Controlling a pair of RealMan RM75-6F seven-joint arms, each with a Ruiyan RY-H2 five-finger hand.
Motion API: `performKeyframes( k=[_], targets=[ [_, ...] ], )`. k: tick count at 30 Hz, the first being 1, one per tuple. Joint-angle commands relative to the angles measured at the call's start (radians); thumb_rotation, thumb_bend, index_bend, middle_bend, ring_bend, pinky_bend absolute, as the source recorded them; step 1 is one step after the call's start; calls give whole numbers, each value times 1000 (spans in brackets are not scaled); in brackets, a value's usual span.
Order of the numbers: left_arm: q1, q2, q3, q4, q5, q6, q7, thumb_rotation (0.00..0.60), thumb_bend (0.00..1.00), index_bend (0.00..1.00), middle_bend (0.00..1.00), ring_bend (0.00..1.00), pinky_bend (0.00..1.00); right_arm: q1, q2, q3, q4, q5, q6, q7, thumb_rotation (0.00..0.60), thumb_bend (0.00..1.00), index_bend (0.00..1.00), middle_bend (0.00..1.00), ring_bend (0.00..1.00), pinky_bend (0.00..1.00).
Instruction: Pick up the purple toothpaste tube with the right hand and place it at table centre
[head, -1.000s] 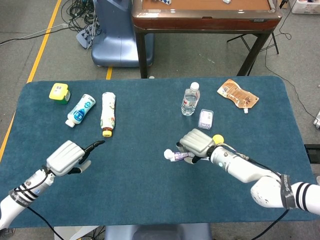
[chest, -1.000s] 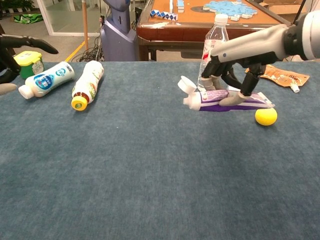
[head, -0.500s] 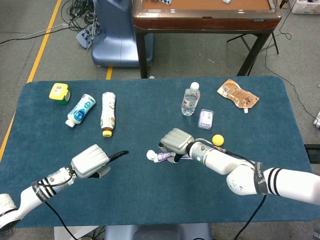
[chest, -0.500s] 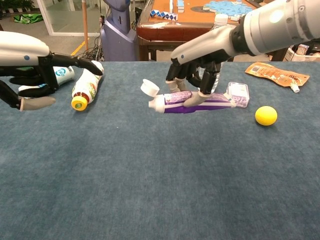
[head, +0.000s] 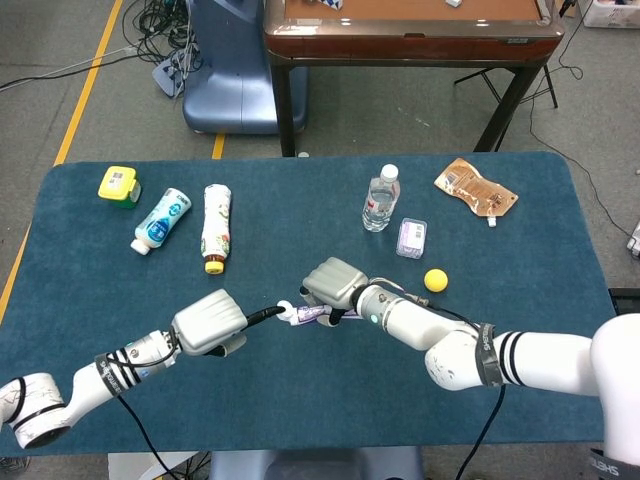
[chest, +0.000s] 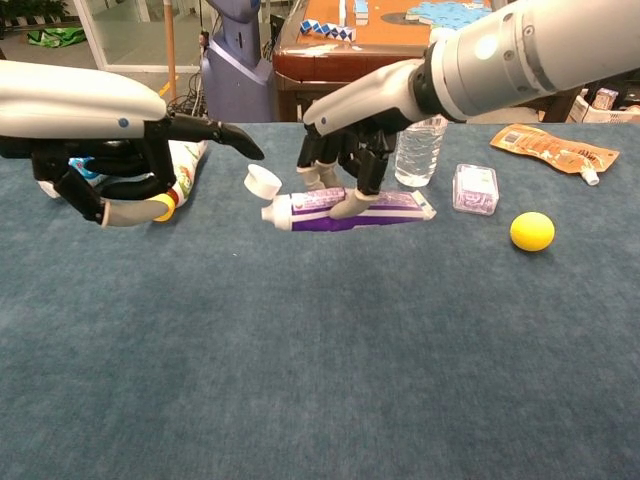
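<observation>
The blue surface (head: 300, 400) carries everything. The right hand (head: 335, 285) sits near the surface's middle, fingers clamped around the purple toothpaste tube (chest: 350, 211), which lies lengthwise with its open white flip cap (chest: 264, 181) pointing toward the left edge; in the chest view the tube looks well above the surface. The left hand (head: 212, 322) hovers just beside that cap, holding nothing, with 1 finger stretched toward the cap and the rest curled in.

Toward the far edge, right of centre, a clear water bottle (head: 381, 198) stands upright, with a small clear box (head: 411, 238) just beside it and a yellow ball (head: 435, 280) nearer the front. An orange pouch (head: 475, 187) lies at the far right corner. Near the far left corner lie a white bottle with a yellow cap (head: 215, 227), a white and blue bottle (head: 162, 220) and a yellow and green tub (head: 120, 186).
</observation>
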Motion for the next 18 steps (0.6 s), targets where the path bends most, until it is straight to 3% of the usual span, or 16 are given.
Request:
performKeyframes(
  k=[1,18],
  targets=[
    [-9,-10,1,7,-10,-6,5,600,461,66,836,860,901,10,-8,-6,-1,7,7,-2,600,845,933,829,679,469],
    [-13,-24,42,31,-38,19,14,600,461,66,835,860,901,15,-8,-12,-10,9,56,28,600,864,947,839,687,469]
  ],
)
